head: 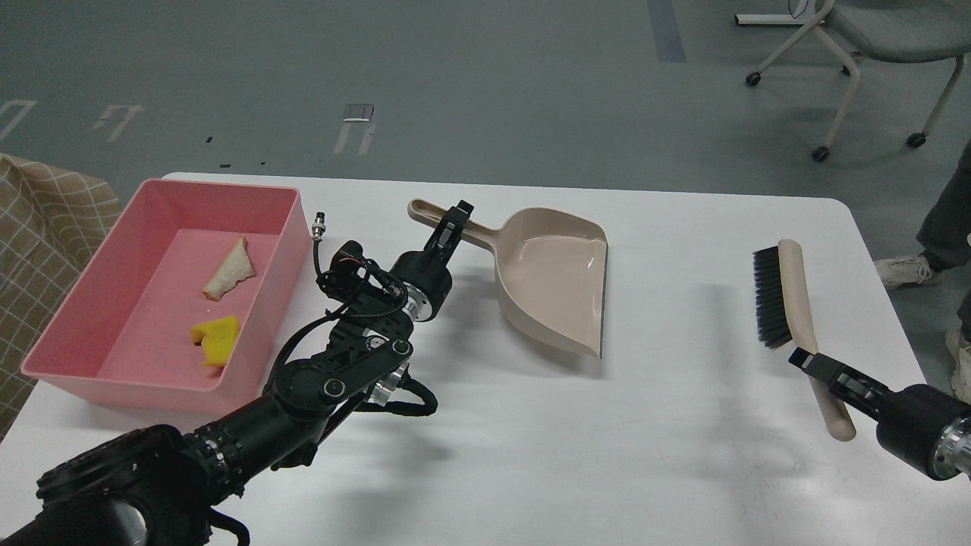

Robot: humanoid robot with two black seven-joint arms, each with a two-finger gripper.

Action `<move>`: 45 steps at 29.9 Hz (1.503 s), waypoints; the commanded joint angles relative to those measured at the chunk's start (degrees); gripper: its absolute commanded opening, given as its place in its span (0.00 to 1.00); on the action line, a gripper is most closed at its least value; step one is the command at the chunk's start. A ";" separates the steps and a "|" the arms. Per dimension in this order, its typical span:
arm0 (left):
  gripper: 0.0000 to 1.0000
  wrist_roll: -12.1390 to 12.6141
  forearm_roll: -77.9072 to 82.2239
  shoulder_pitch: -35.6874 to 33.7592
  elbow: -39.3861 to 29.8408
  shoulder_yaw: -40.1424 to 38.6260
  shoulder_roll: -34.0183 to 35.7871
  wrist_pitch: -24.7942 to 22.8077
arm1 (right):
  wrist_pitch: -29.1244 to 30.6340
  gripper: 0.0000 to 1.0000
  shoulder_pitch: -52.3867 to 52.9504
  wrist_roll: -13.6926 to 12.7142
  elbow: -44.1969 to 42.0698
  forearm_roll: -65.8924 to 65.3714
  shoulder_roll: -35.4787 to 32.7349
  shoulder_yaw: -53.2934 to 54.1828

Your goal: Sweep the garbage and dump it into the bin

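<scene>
The pink bin [282,227] stands at the table's left. Inside it lie the white bread slice [230,270] and the yellow block [212,337]. My left gripper [452,222] is shut on the handle of the beige dustpan [557,280], which is held low over the table right of the bin, its mouth facing right. My right gripper [815,367] is shut on the handle of the beige brush [789,299], whose black bristles face left; the brush lies low at the table's right side.
The white table [683,440] spreads between dustpan and brush. A checked cloth [38,227] hangs at the far left. A wheeled chair [872,45] and a person's shoe [903,271] are beyond the table's right edge.
</scene>
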 commanded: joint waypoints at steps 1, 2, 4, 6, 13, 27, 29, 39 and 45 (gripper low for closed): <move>0.01 -0.80 0.13 1.33 0.01 0.95 0.00 0.09 | 0.00 0.10 -0.07 -0.22 -0.52 -1.45 0.97 -0.29; 0.01 -0.98 0.13 1.60 0.01 1.12 0.00 0.09 | 0.00 0.10 -0.16 -0.22 -0.52 -1.81 1.15 -0.64; 0.01 -1.33 0.13 2.04 0.01 1.30 0.00 0.26 | 0.00 0.10 -0.16 -0.22 -0.52 -2.25 1.41 -1.34; 0.01 -1.42 0.13 2.30 0.01 1.48 0.00 1.22 | 0.00 0.10 -0.16 -0.39 -0.87 -2.51 1.94 -2.30; 0.11 -1.42 0.40 2.39 0.01 2.62 0.00 1.49 | 0.00 0.11 -0.16 -1.01 -2.36 -4.44 4.22 -2.93; 0.98 -1.42 0.49 2.04 -0.43 3.06 0.00 3.16 | 0.00 0.54 -0.25 -1.36 -2.45 -4.45 5.19 -2.75; 0.98 -1.42 0.49 2.13 -0.43 3.06 0.00 3.16 | 0.00 0.59 -0.16 -1.36 -2.45 -4.45 5.89 -2.66; 0.98 -1.33 0.49 2.13 -1.13 3.15 0.00 3.25 | 0.00 0.74 0.01 -1.18 -2.36 -3.92 6.25 -2.40; 0.98 -1.33 0.49 2.30 -1.84 3.15 0.00 3.60 | 0.00 0.74 0.19 -1.01 -2.36 -3.74 6.25 -2.31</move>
